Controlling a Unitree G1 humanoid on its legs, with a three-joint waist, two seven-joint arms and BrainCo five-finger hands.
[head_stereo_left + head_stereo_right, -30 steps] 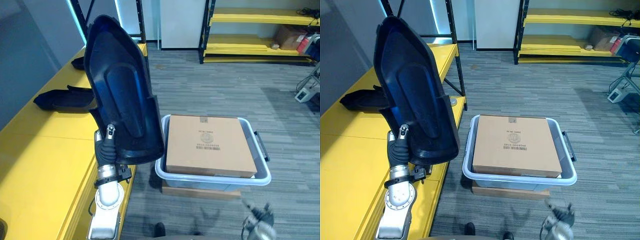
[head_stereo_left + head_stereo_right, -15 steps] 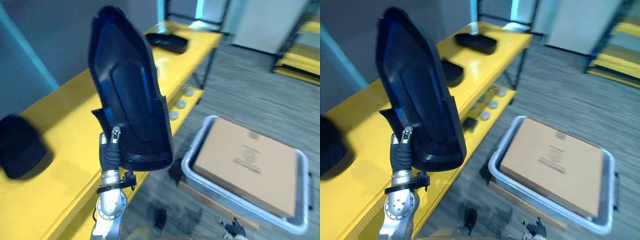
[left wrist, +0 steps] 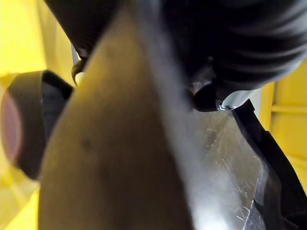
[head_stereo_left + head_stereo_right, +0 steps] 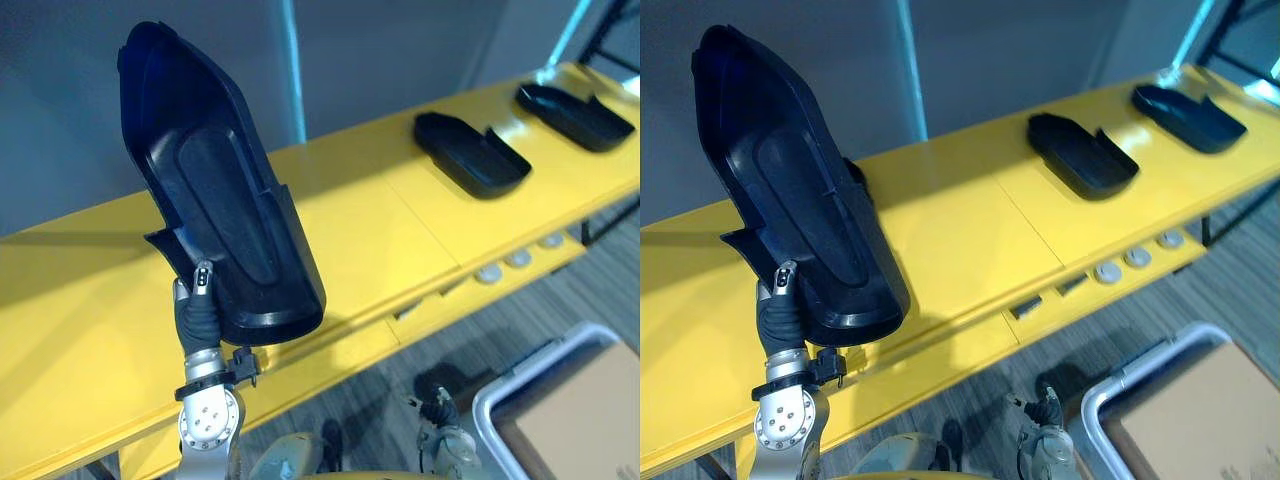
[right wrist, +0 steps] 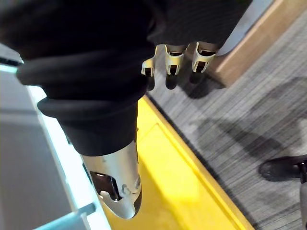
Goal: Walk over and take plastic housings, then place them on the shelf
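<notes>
**L eye view:** your left hand sits lower left of frame, clamped on the broad bottom end of the held housing. The thumb lies on its inner face. The rest of the fingers are behind the shell, so you can't check them.

The housing's long axis stands near upright, with the narrow end leaning to the upper left and the hollow side facing the camera. The yellow shelf runs across the frame behind and below it. The second housing and third housing lie flat on the shelf, upper right, well apart from yours.

A bare stretch of shelf sits just right of your hand, between the held part and the second housing. The shelf is on the L arm's side. I'd judge the next move as carrying the housing along the shelf, still near upright, to beside another one.

The grey bin with its cardboard box is at lower right, on the floor. The right hand hangs low at bottom centre.

**R eye view:** same layout. The housing's bottom lip is above the shelf's front edge, not yet resting on it.

**L wrist view:** too close to read much. There's a dark housing edge lower right and yellow at the sides. The brown blur mid-frame is something close to the lens, but I can't be sure what.

**R wrist view:** the fingers hang loose and apart, w/ nothing in them, over grey carpet beside the shelf's edge. That hand is idle.
</notes>
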